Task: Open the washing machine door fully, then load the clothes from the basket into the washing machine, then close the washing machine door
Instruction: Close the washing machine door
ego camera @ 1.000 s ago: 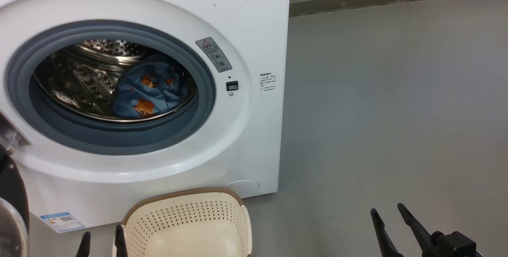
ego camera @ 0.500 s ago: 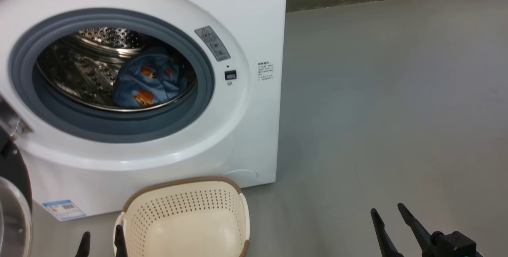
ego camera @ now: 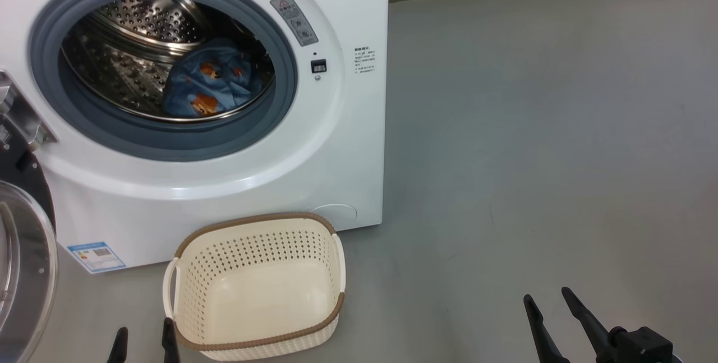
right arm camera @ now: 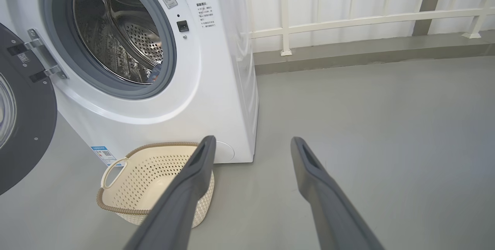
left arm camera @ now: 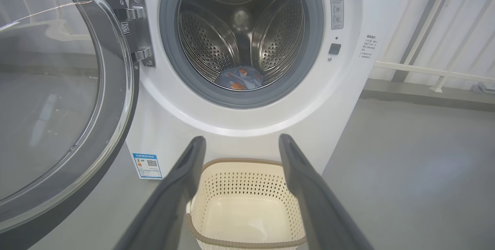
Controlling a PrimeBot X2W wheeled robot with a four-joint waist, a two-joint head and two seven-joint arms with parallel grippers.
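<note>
Grey floor [ego camera: 533,127] is bearing the empty basket [ego camera: 255,290] just beyond the left fingers [ego camera: 168,338]; those and the right fingers [ego camera: 580,313] are gaping, holding nothing, since the clothes [ego camera: 210,85] are lying inside the washing machine [ego camera: 336,155].

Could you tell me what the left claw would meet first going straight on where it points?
Probably the big white front-loading washing machine, just above the cream perforated plastic basket; depth is unclear.
</note>
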